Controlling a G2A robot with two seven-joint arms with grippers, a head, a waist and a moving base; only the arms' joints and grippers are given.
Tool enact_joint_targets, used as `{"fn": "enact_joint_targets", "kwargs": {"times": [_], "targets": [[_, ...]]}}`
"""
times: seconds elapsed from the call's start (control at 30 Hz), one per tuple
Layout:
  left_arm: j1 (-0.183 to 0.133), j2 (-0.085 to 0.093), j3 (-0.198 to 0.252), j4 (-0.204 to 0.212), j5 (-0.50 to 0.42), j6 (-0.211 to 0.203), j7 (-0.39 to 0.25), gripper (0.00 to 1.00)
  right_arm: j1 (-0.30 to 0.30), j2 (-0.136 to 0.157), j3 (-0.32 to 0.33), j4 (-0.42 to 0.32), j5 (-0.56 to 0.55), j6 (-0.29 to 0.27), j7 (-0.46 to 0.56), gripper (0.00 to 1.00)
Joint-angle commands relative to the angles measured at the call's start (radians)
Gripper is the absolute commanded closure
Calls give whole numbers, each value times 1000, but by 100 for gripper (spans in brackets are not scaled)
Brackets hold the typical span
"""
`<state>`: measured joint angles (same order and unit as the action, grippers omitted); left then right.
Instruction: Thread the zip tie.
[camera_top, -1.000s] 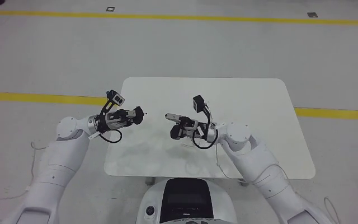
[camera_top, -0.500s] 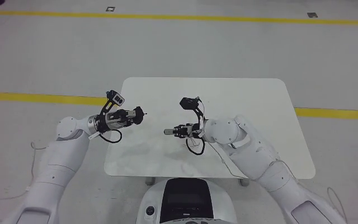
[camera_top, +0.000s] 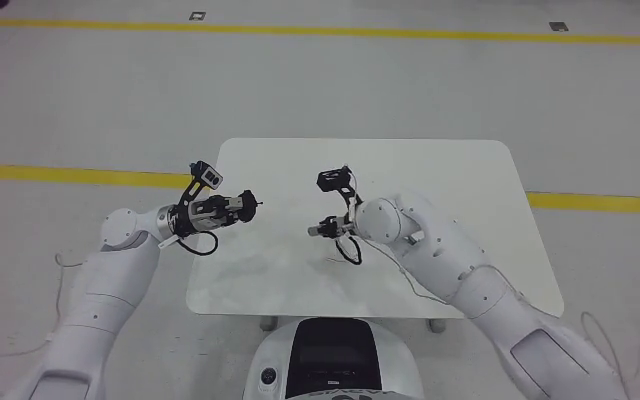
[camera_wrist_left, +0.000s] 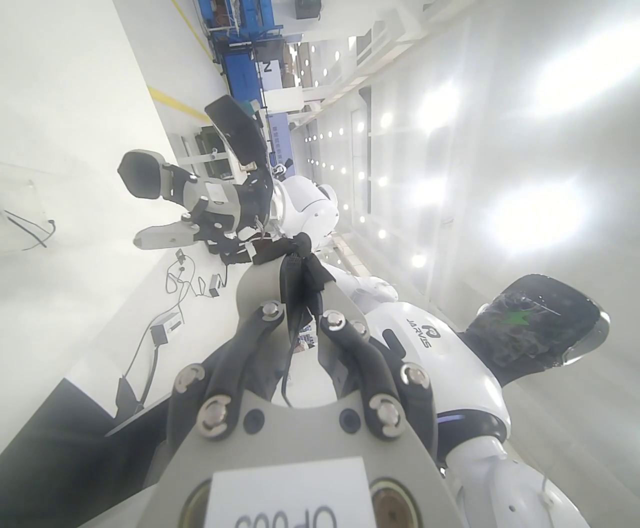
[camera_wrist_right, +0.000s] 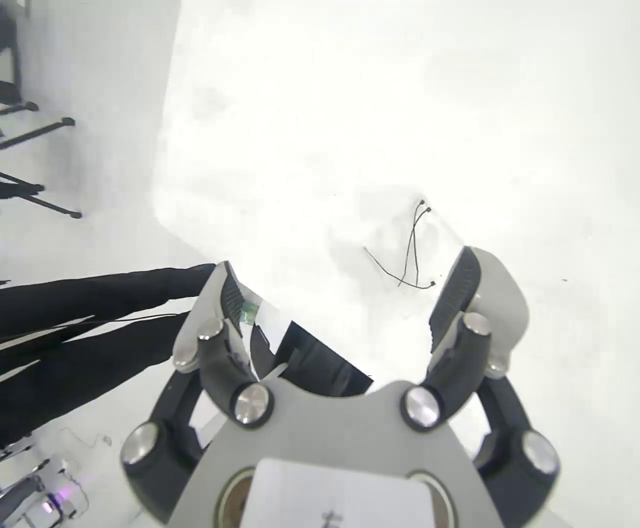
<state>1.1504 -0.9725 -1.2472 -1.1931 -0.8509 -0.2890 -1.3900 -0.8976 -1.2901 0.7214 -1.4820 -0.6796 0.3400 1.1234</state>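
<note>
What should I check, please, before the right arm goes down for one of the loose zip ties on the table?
1. Right gripper has its jaws open: ok.
2. Nothing is caught between those jaws: ok.
3. Loose zip ties lie on the table just ahead of the right gripper: ok.
4. One tie lies free of the others: not ok, they cross.
5. Left gripper is shut on a black strip: ok.
6. The strip's head is turned toward the right gripper: cannot tell.
</note>
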Motion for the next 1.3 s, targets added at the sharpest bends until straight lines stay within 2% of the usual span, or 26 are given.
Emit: {"fn": "enact_joint_targets", "kwargs": {"times": [0.0,0.07,0.27,0.3,0.47,0.73,0.93,1.07,1.13,1.27], "targets": [[0,0,0,0,0,0,0,100,33,-17,-40,45,-19,0,45,0],[0,0,0,0,0,0,0,100,48,-31,-55,64,-5,0,50,0],[0,0,0,0,0,0,0,100,48,-31,-55,64,-5,0,50,0],[6,-1,6,-12,8,5,26,100,48,-31,-55,64,-5,0,50,0],[19,-9,43,-43,12,16,48,100,48,-31,-55,64,-5,0,50,0],[2,-21,86,-31,14,6,59,100,48,-31,-55,64,-5,0,50,0],[1,-21,87,-30,15,4,59,100,48,-31,-55,64,-5,0,50,0],[1,-21,87,-30,15,4,59,100,51,-35,-75,67,-72,0,75,0],[1,-21,87,-30,15,4,59,100,57,-45,-88,79,-104,0,119,0],[1,-21,87,-30,15,4,59,100,52,-66,-90,100,-126,0,127,0]]}}
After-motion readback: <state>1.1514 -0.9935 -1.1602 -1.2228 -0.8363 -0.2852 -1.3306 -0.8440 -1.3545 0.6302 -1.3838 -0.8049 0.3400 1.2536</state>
